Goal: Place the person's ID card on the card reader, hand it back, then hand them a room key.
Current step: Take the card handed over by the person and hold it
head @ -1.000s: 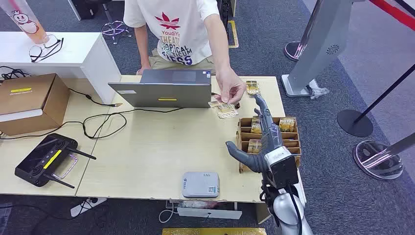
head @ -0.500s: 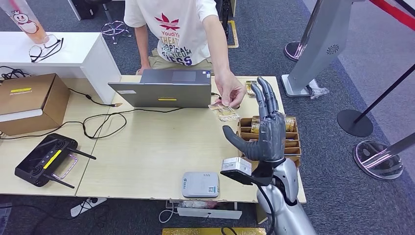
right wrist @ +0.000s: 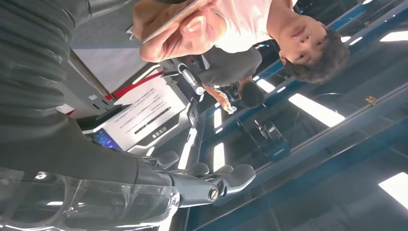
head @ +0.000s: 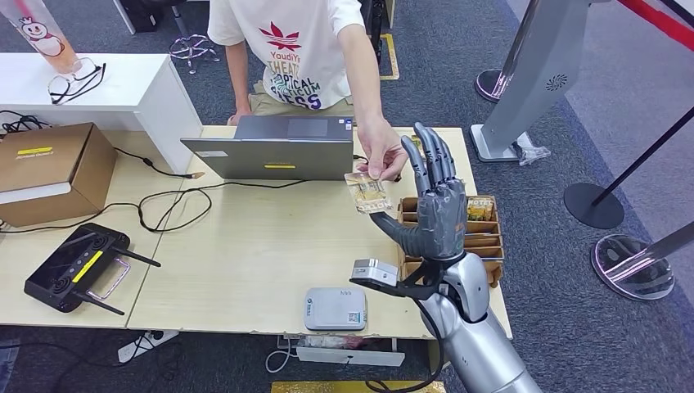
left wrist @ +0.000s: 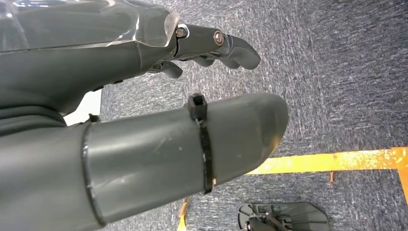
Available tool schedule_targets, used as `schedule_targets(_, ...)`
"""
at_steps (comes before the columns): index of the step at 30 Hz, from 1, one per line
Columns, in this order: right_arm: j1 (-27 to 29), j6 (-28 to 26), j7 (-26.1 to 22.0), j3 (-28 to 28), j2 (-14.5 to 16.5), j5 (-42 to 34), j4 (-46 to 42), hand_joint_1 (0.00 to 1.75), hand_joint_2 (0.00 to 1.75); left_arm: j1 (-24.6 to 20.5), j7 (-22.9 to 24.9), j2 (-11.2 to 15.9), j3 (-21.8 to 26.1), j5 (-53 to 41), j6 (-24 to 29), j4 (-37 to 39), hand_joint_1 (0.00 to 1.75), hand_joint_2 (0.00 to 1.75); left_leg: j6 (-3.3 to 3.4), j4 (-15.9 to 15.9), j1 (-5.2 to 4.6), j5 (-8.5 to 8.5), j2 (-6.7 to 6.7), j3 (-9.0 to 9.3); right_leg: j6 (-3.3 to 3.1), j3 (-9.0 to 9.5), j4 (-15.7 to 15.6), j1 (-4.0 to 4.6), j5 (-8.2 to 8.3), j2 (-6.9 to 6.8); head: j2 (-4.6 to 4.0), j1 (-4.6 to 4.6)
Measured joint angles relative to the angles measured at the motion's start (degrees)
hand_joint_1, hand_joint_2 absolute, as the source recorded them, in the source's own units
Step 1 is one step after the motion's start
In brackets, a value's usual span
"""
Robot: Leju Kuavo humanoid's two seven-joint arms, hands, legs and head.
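Right hand [head: 438, 209] raised over the right part of the light wooden table [head: 245, 254], fingers spread and pointing up, thumb out toward the card, holding nothing. Room key card [head: 366, 191] is pinched in the person's hand [head: 381, 155], hanging just beside the robot's thumb, not touching it as far as the head view shows. In the right wrist view the person's hand [right wrist: 178, 33] holds the card edge above the robot's fingers [right wrist: 211, 180]. Left hand [left wrist: 144, 120] hangs over grey carpet [left wrist: 337, 72] with a yellow floor line; its fingers look loosely extended, nothing in them.

On the table: grey card reader [head: 335, 308] near the front edge, open laptop [head: 282, 147] at the back, black cable, black remote controller [head: 78, 266] at left, cardboard box [head: 49, 172], wooden compartment tray [head: 483, 233] with room key cards behind the right hand. White counter [head: 90, 82] with glasses at back left. Grey carpet around, a grey gate post [head: 536, 74] and stanchion bases at right.
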Motion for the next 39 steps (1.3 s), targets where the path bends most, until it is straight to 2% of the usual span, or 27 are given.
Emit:
schedule_targets(3, -0.25, -0.47, 0.0, 0.24, -0.34, -0.04, 0.76, 0.07, 1.75, -0.1, 0.06, -0.05, 0.0, -0.27, -0.11, 0.0, 0.0, 0.0, 0.0, 0.0, 0.0, 0.0, 0.0, 0.0, 0.0, 0.0, 0.0, 0.0, 0.0, 0.0, 0.0, 0.0)
schedule_targets(4, -0.3, -0.58, 0.0, 0.31, -0.44, -0.04, 0.97, 0.18, 1.75, -0.13, 0.08, -0.08, 0.0, -0.32, -0.12, 0.0, 0.0, 0.0, 0.0, 0.0, 0.0, 0.0, 0.0, 0.0, 0.0, 0.0, 0.0, 0.0, 0.0, 0.0, 0.0, 0.0)
schedule_targets(8, -0.39, -0.79, -0.04, 0.49, -0.71, -0.11, 1.69, 0.92, 1.75, -0.25, 0.33, -0.15, 0.0, -0.41, -0.12, 0.0, 0.0, 0.0, 0.0, 0.0, 0.0, 0.0, 0.0, 0.0, 0.0, 0.0, 0.0, 0.0, 0.0, 0.0, 0.0, 0.0)
schedule_targets(14, -0.73, -0.85, -0.22, 0.79, -0.8, -0.13, 2.49, 1.36, 1.75, -0.36, 0.43, -0.16, 0.0, -0.39, -0.12, 0.0, 0.0, 0.0, 0.0, 0.0, 0.0, 0.0, 0.0, 0.0, 0.0, 0.0, 0.0, 0.0, 0.0, 0.0, 0.0, 0.0)
schedule_targets(20, -1.22, -0.85, -0.24, 0.95, -0.8, -0.13, 3.13, 1.44, 1.75, -0.41, 0.43, -0.19, 0.0, -0.31, -0.12, 0.0, 0.0, 0.0, 0.0, 0.0, 0.0, 0.0, 0.0, 0.0, 0.0, 0.0, 0.0, 0.0, 0.0, 0.0, 0.0, 0.0)
schedule_targets(24, -1.38, -0.85, -0.24, 1.03, -0.8, -0.13, 3.4, 1.66, 1.75, -0.42, 0.43, -0.19, 0.0, -0.3, -0.12, 0.0, 0.0, 0.0, 0.0, 0.0, 0.0, 0.0, 0.0, 0.0, 0.0, 0.0, 0.0, 0.0, 0.0, 0.0, 0.0, 0.0)
schedule_targets(27, -1.57, -0.85, -0.24, 1.16, -0.8, -0.11, 3.54, 1.71, 1.75, -0.42, 0.43, -0.18, 0.0, -0.26, -0.12, 0.0, 0.0, 0.0, 0.0, 0.0, 0.0, 0.0, 0.0, 0.0, 0.0, 0.0, 0.0, 0.0, 0.0, 0.0, 0.0, 0.0)
schedule_targets(39, -2.25, -0.83, -0.24, 1.73, -0.8, -0.12, 3.82, 1.58, 1.75, -0.42, 0.43, -0.17, 0.0, 0.0, -0.1, 0.0, 0.0, 0.0, 0.0, 0.0, 0.0, 0.0, 0.0, 0.0, 0.0, 0.0, 0.0, 0.0, 0.0, 0.0, 0.0, 0.0)
